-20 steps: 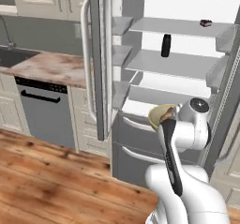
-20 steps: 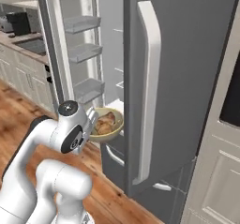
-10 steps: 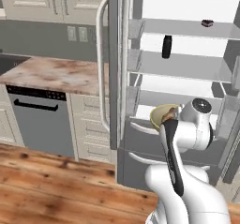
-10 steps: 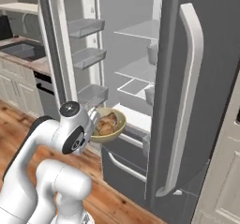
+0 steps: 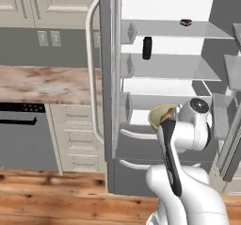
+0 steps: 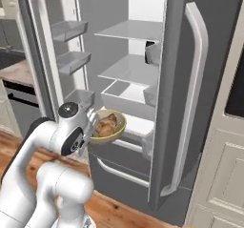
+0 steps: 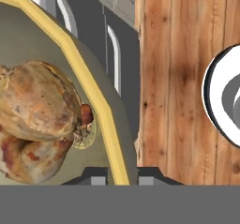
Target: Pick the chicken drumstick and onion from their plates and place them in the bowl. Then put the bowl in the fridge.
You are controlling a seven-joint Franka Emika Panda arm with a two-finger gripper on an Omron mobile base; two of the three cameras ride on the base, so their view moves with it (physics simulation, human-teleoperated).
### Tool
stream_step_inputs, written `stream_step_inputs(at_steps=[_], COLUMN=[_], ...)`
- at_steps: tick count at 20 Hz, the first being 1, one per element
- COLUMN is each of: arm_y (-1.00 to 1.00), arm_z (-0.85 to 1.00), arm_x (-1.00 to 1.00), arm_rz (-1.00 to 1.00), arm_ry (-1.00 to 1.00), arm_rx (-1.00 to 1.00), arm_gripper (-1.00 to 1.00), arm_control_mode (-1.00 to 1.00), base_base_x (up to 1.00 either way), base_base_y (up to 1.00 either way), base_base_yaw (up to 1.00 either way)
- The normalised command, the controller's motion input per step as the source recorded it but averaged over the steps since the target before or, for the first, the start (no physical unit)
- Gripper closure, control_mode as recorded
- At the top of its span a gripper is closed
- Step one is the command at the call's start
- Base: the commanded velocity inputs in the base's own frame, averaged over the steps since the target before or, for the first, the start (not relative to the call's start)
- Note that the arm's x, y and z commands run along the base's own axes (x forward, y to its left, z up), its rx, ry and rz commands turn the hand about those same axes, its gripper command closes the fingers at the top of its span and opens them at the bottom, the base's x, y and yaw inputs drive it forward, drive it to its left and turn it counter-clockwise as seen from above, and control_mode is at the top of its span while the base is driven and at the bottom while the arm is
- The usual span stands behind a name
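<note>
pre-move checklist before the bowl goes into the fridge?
1. Gripper shut on the rim of the bowl: ok.
2. Food inside the bowl, brown pieces seated: ok.
3. Both pieces told apart as drumstick and onion: cannot tell.
4. Fridge doors open: ok.
5. Free shelf space at bowl height: ok.
6. Bowl level, no spill risk: cannot tell.

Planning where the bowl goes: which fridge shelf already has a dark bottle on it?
The middle glass shelf: the dark bottle stands at its left end. The shelf above carries a small dark item.
</note>
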Motion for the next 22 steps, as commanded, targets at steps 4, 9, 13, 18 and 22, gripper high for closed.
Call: stream_step_inputs(at_steps=[4, 9, 13, 18, 22], arm_y=[0.00, 0.00, 0.00, 0.00, 0.00], arm_z=[0.00, 0.00, 0.00, 0.00, 0.00], arm_x=[0.00, 0.00, 0.00, 0.00, 0.00], arm_rz=[0.00, 0.00, 0.00, 0.00, 0.00], arm_ry=[0.00, 0.00, 0.00, 0.00, 0.00], arm_rx=[0.00, 0.00, 0.00, 0.00, 0.00], arm_gripper=[1.00, 1.00, 1.00, 1.00, 1.00], arm_control_mode=[1.00, 1.00, 1.00, 1.00, 1.00], base_base_x=[0.41, 0.46, 0.46, 0.41, 0.45], base_base_y=[0.22, 0.17, 0.11, 0.05, 0.00], base_base_yaw=[-0.41, -0.25, -0.02, 0.08, 0.14])
